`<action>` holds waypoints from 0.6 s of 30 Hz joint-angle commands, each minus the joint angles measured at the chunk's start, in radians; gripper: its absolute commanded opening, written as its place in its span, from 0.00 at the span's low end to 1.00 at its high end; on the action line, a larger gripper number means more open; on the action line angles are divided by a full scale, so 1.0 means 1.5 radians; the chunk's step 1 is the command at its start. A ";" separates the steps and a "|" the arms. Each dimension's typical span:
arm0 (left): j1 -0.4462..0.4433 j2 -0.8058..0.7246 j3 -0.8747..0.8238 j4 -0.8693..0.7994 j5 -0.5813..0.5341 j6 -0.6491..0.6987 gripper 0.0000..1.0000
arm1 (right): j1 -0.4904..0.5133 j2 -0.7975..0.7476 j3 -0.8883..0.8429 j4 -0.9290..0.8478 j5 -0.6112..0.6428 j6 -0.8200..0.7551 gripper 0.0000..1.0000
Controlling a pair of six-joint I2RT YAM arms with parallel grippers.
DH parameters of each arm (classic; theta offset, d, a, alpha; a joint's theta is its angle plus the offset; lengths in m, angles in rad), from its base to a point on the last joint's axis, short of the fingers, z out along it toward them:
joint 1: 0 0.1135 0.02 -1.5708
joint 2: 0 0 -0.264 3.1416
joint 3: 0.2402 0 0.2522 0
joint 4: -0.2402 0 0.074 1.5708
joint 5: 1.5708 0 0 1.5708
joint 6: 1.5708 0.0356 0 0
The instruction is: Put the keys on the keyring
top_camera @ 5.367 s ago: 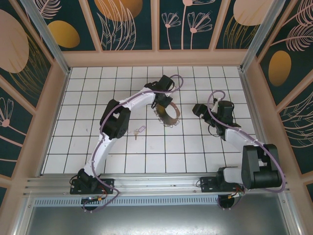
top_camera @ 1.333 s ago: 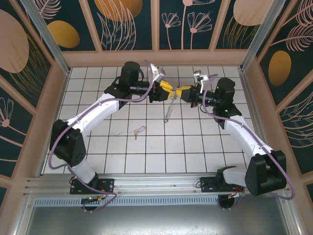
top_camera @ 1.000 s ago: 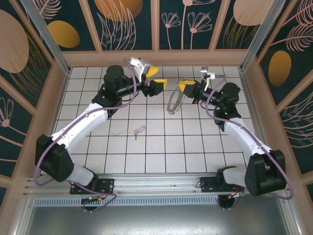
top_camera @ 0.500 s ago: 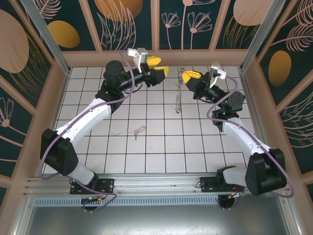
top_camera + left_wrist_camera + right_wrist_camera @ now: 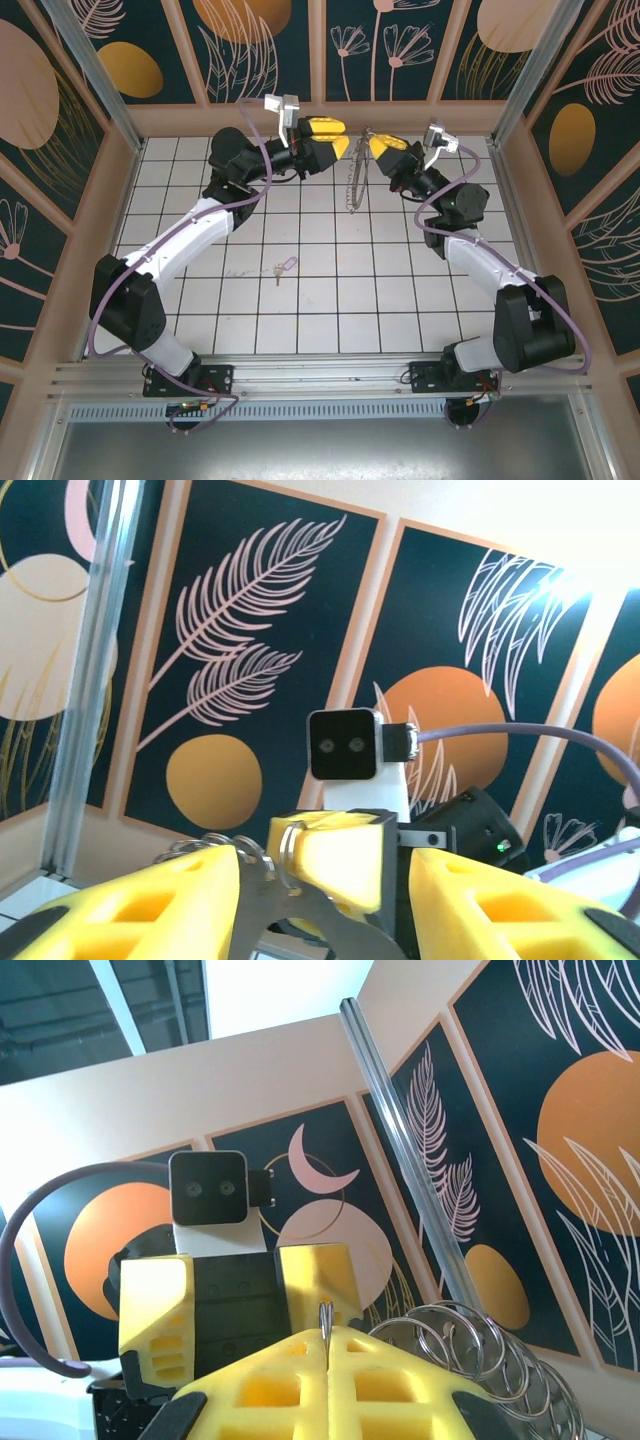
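**L arm:** rises from the near edge and reaches over the white tiled floor (image 5: 180,300) toward the back wall, wrist pointing R.

**Key:** tiny silvery-brass key w/ pale lilac plastic tag (image 5: 283,267) lies flat on the floor near mid-table. It is well apart from both grippers and from the ring.

**L gripper** (image 5: 334,138)**:** yellow two-finger unit, held high near the back wall. Jaws are spread. In the L wrist cam its fingers (image 5: 150,905) stand wide apart w/ the ring's metal and the R unit's tips showing in the gap. Contact w/ the ring cannot be told.

**Keyring:** large thin brownish keyring fringed w/ small metal pieces (image 5: 353,182) hangs edge-on, off the floor, between the two grippers and just below the R one.

**R gripper** (image 5: 380,148)**:** yellow unit facing L, tip to tip w/ the L gripper. Jaws are clamped on the top of the keyring. In the R wrist cam the pads (image 5: 270,1385) meet w/ the thin rim pinched between them. The silver loops (image 5: 470,1355) fan out to the R.
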 commanded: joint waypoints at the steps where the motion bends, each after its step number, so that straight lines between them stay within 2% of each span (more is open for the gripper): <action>1: 0.003 0.016 -0.007 0.064 0.027 -0.036 0.45 | 0.007 0.008 0.022 0.102 0.022 0.050 0.00; 8: 0.003 0.043 0.001 0.108 0.056 -0.083 0.40 | 0.013 0.023 0.019 0.127 0.027 0.078 0.00; 18: 0.001 0.063 0.013 0.124 0.071 -0.109 0.39 | 0.025 0.029 0.020 0.128 0.027 0.083 0.00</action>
